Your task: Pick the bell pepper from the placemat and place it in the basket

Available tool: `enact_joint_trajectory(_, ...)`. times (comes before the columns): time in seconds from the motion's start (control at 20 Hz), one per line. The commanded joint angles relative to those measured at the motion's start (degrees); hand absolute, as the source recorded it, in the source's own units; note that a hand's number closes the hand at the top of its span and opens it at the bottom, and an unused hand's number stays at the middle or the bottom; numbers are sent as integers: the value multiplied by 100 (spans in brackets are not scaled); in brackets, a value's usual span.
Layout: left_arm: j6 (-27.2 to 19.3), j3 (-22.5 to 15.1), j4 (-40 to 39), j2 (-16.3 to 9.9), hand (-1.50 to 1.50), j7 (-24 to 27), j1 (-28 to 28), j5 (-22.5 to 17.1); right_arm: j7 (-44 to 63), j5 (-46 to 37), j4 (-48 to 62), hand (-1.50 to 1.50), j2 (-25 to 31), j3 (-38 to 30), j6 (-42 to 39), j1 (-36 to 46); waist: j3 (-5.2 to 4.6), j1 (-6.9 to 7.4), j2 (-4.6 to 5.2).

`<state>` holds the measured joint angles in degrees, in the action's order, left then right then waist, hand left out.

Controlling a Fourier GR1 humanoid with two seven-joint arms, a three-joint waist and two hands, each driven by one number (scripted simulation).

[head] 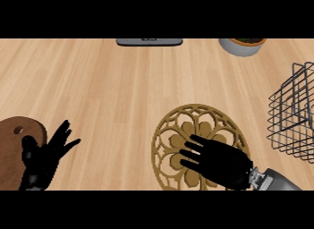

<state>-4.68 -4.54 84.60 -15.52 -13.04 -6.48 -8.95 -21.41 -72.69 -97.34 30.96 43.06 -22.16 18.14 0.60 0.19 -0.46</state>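
Our right hand lies fingers outstretched on the round gold openwork placemat; the bell pepper is hidden from us. Right of it sits the dark wire basket. Left hand rests open.

A home kitchen counter: a light wood-plank counter top carries a round gold openwork placemat, a dark wooden cutting board at the left edge, a wire basket at the right edge, and a grey pot at the far edge.
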Motion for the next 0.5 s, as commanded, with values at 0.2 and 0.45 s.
enact_joint_trajectory(0.2,4,-140,-441,186,0,-3,-181,193,-431,-634,445,150,-216,241,922,101,-58,16,61)
enact_joint_trajectory(0.45,223,5,-567,-10,0,3,-57,215,-613,-894,657,150,-204,125,1350,-15,-60,-2,58)
